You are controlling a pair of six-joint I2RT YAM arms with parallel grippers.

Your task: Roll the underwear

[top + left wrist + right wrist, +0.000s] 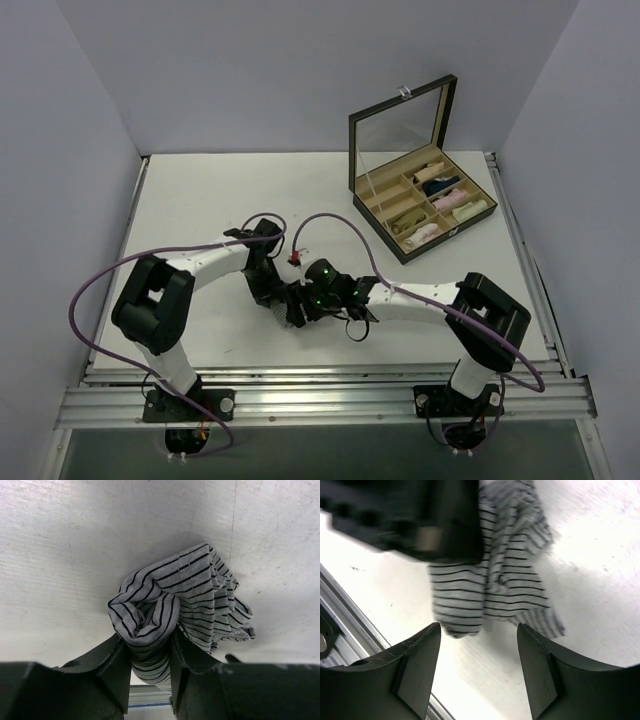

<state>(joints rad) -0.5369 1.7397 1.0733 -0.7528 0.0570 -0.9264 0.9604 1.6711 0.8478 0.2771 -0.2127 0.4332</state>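
Left wrist view: your left gripper [150,662] is clamped on a bunched fold of the underwear [192,595], mid-frame on the table [60,540]. Right gripper [479,635] is spread wide, just short of the cloth. It looks light, limp and shape-shifting, so pinch the loose flat edge.

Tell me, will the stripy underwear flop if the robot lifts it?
Probably floppy: the underwear bunches in soft folds where the left gripper pinches it. Likely light, being thin cloth. Crumpled on the table, it probably won't roll away.
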